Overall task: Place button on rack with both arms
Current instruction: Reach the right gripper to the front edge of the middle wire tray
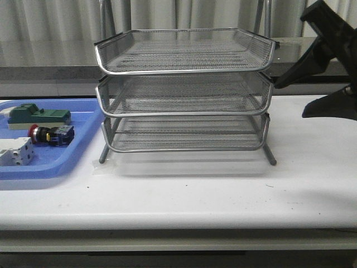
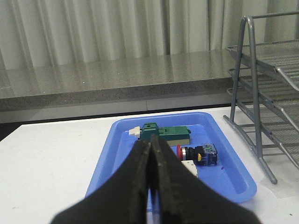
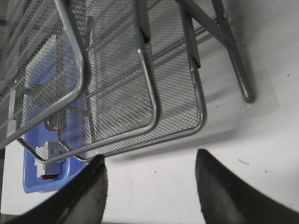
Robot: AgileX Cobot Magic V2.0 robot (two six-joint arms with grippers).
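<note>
Three mesh tiers of the rack (image 1: pixel 184 92) standing on the white counter (image 1: pixel 223 195), just ahead of the right end effector (image 3: pixel 149 186), fingers spread wide and empty, pointed at the lower trays' front corner. Beside the rack, toward the left arm's side, a flat blue tray (image 2: pixel 117 154) holding a green block (image 2: pixel 166 134), a white terminal block (image 1: pixel 15 152) and the button (image 2: pixel 198 154).

Left end effector (image 2: pixel 150 186) pinched fully closed, gripping nothing, hovering short of the blue tray. Button just ahead of those closed fingertips and slightly off toward the rack side, lying on its side, long axis crosswise to the fingers' line, red cap nearest, blue and yellow parts toward the rack. Clearly nearer the left arm; well apart from the right, with the rack between. Likely next: closing the right fingers at the rack, then opening them again.
</note>
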